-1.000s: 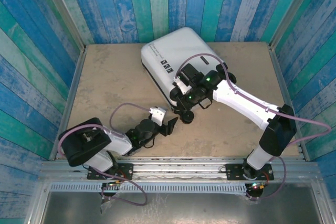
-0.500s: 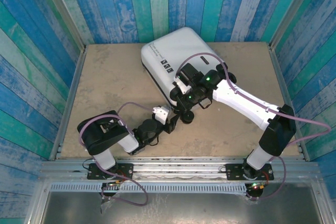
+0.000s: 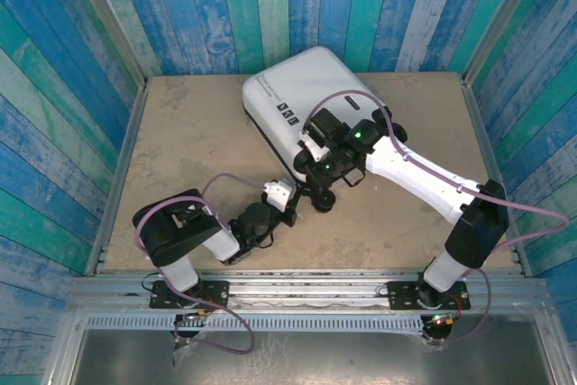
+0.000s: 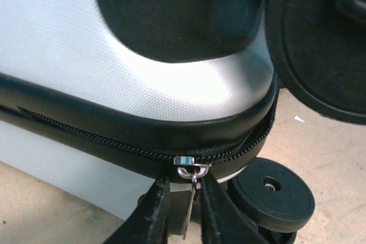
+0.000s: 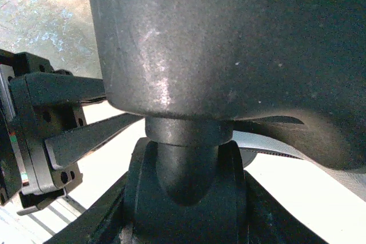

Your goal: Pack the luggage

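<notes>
Okay, I see the luggage [image 3: 306, 96] far-centre on the desk [image 3: 189, 132]. Left end effector [image 4: 182, 210] is closing around its zipper pull [image 4: 191, 175]; right end effector [image 3: 315, 173], part-open, grips the near-corner caster [image 5: 186, 158].

Left arm [image 3: 185, 239] and right arm [image 3: 424, 178]: white link shells, black joints, lilac cables [image 3: 225, 177], green wrist lights [image 3: 358, 137]. Left gripper [image 4: 184, 198] fingers: matte black.
</notes>
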